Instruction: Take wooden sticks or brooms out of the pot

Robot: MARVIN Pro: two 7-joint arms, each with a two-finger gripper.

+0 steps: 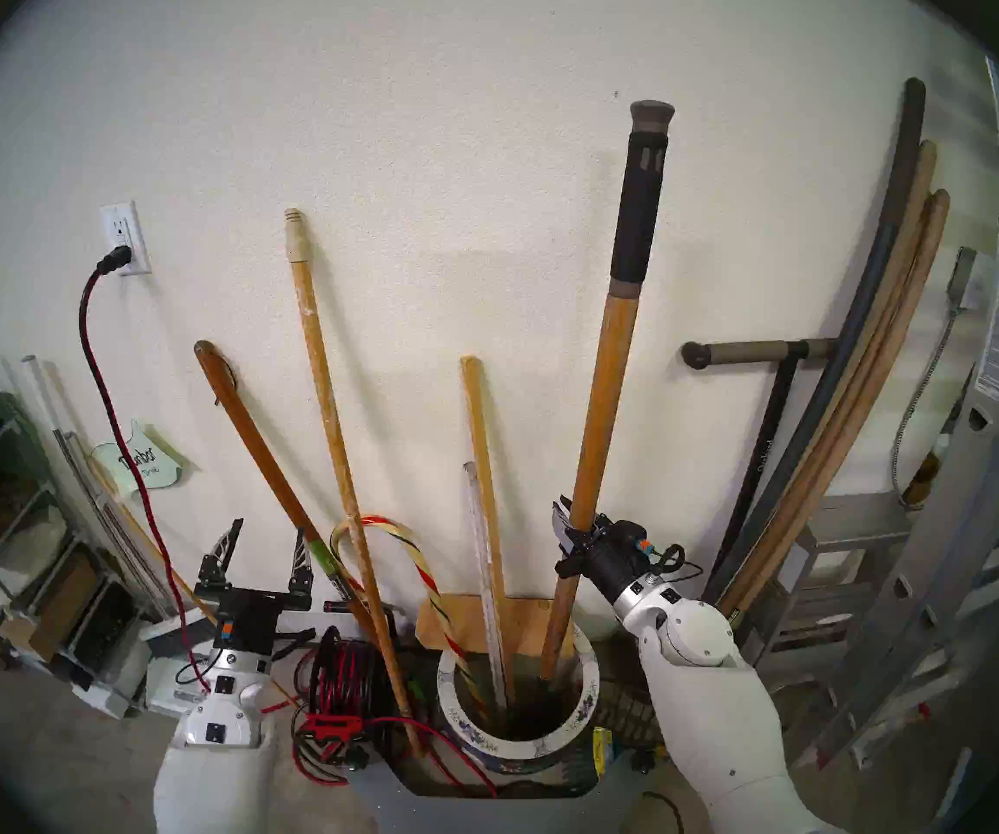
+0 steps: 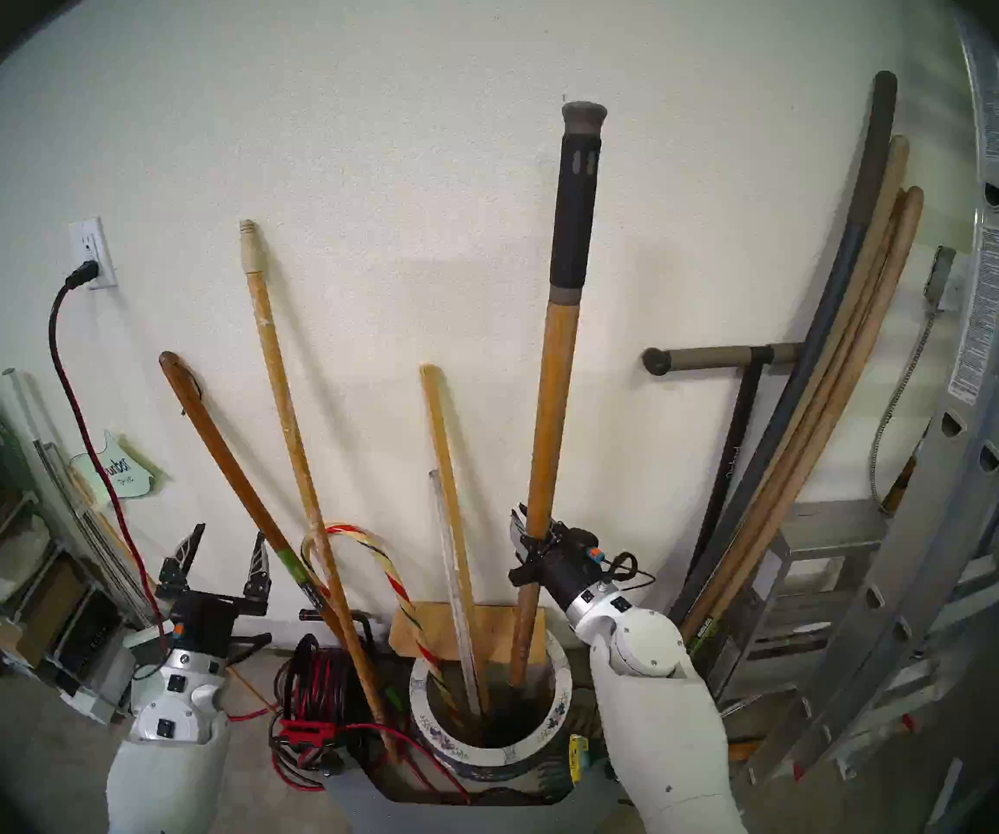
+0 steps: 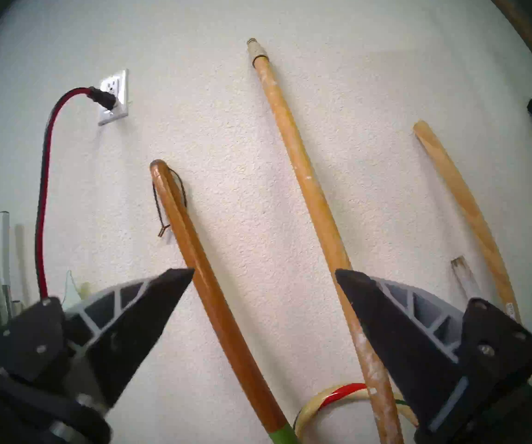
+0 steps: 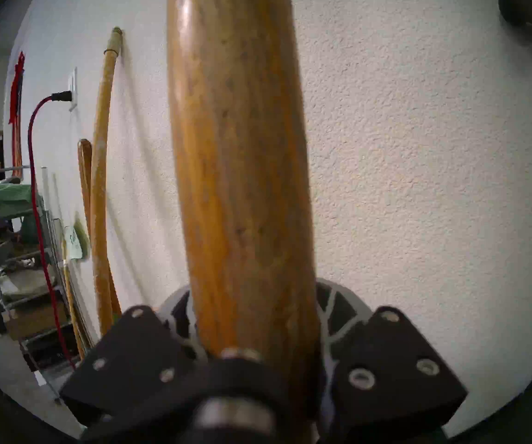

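Nearest the robot stands the flowered ceramic pot [image 1: 581,736], its white rim complete but its dark blue body mostly cut off below. The pot's inside is too dark to show where the shafts end. The right tool [image 1: 576,535] is clamped around the thick orange-brown wooden shaft [image 1: 596,417], low on its length, just above the pot's far right rim; in the right wrist view the shaft hides the tips of both fingers. The shaft's foot stands inside the pot and its black rubber sleeve [image 1: 641,213] is at the top, clear of the wall. The thin pale-wood stick [image 1: 481,447] also stands in the pot, at its far side, leaning on the wall. The left tool [image 1: 263,553] hangs wide open and empty, left of the pot, beside the dark brown pole with green band [image 1: 256,441]. The paint-spattered pole [image 1: 328,393] crosses in front of that pole, its lower end outside the pot.
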